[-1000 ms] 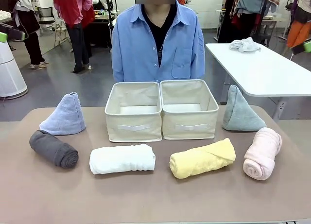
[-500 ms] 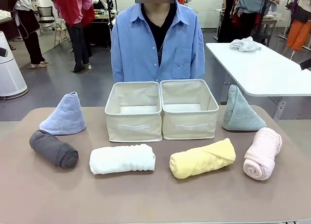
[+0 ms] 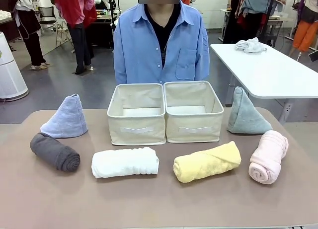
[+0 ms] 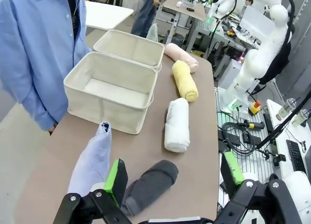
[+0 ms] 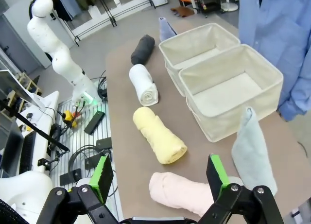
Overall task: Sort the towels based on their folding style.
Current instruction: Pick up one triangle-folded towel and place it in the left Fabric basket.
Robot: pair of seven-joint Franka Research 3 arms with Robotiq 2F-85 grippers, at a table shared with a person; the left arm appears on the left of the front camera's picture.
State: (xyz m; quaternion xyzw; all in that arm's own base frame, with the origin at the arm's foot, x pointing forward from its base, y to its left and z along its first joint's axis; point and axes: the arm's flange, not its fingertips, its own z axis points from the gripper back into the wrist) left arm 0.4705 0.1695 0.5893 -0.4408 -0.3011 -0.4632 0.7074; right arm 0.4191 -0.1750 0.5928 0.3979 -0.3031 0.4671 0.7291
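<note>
Yellow towel (image 3: pixel 207 162) lies crosswise; light blue cone (image 3: pixel 65 118) points up.

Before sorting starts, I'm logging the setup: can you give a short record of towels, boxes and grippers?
Rolled: dark grey towel, white towel, yellow towel, pink towel
Cones: light blue towel, grey-green towel
Boxes: two cream boxes, side by side, no towels inside
Left gripper: jaws open
Right gripper: jaws open

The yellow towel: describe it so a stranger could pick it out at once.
On the brown table, find the right-hand cream box. Just in front of it, on the robot's side, lies the yellow towel. It is a roll between a white roll and a pink roll, the only yellow one.
</note>
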